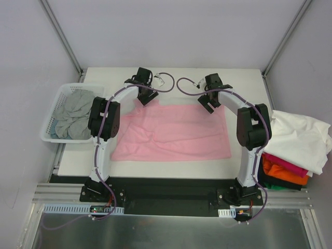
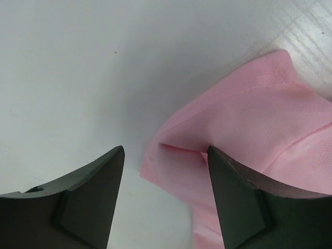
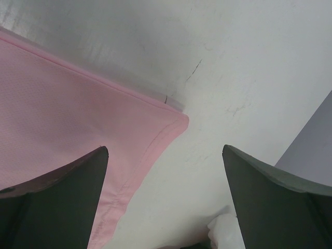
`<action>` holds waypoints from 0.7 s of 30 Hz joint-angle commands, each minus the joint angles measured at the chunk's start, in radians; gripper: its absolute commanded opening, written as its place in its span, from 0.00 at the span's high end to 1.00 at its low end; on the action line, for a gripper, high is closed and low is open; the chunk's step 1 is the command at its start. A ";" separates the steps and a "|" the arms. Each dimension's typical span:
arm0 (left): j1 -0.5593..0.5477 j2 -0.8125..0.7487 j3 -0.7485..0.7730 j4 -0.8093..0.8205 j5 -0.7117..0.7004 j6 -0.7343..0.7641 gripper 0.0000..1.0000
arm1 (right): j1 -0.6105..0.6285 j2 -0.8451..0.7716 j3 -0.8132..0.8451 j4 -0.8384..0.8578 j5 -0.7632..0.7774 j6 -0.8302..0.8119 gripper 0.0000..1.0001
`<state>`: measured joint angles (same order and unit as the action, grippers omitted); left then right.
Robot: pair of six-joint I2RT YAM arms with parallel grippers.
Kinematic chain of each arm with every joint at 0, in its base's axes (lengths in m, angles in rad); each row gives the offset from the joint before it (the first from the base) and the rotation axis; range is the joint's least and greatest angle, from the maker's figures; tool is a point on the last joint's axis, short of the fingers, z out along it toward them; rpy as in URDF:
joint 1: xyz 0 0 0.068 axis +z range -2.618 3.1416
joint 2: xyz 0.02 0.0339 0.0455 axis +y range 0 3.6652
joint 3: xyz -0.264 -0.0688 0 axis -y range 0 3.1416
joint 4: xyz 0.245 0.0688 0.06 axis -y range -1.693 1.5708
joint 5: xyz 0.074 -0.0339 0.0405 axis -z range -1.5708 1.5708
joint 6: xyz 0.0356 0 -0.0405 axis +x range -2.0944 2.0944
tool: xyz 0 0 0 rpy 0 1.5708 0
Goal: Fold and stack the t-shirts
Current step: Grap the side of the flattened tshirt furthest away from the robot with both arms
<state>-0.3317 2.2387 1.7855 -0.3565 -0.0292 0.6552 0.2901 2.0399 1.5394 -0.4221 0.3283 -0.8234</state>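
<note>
A light pink t-shirt (image 1: pixel 174 135) lies spread on the white table, wrinkled at its left side. My left gripper (image 1: pixel 143 97) is open over the shirt's far left corner; in the left wrist view (image 2: pixel 165 151) a folded pink corner (image 2: pixel 249 119) lies between and beyond the fingers. My right gripper (image 1: pixel 209 105) is open over the far right corner; the right wrist view (image 3: pixel 165 150) shows the hemmed pink corner (image 3: pixel 88 119) by the left finger, with bare table between the fingers. A grey t-shirt (image 1: pixel 75 114) lies crumpled in the basket.
A white lattice basket (image 1: pixel 52 132) stands at the table's left edge. At the right edge lies a pile of shirts: white (image 1: pixel 298 137) on top, magenta (image 1: pixel 285 165), orange (image 1: pixel 282 175) and black below. Frame posts stand at the back corners.
</note>
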 commanded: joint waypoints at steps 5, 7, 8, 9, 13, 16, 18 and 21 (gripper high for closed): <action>0.014 0.002 -0.012 -0.002 0.028 0.012 0.39 | -0.005 -0.006 0.010 0.019 -0.006 0.003 0.04; 0.014 0.015 -0.008 -0.002 0.028 0.014 0.46 | -0.003 -0.004 0.008 0.020 -0.002 0.001 0.04; 0.016 0.018 -0.003 -0.002 0.026 0.015 0.53 | -0.003 -0.003 0.008 0.020 0.002 0.001 0.04; 0.016 0.024 -0.001 -0.002 0.025 0.014 0.56 | -0.003 -0.003 0.004 0.023 0.003 -0.003 0.05; 0.016 0.035 -0.006 -0.002 0.022 0.021 0.71 | -0.005 0.012 0.002 0.042 0.034 -0.017 0.05; 0.016 0.035 -0.014 -0.004 0.022 0.023 0.78 | -0.012 0.025 0.013 0.054 0.034 -0.020 0.05; 0.016 0.035 -0.018 -0.004 0.023 0.026 0.81 | -0.022 0.045 0.033 0.051 0.044 -0.023 0.05; 0.016 0.036 -0.028 -0.004 0.022 0.027 0.82 | -0.037 0.083 0.080 0.025 0.049 -0.023 0.05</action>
<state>-0.3252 2.2593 1.7622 -0.3523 -0.0261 0.6712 0.2794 2.0739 1.5486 -0.3897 0.3527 -0.8421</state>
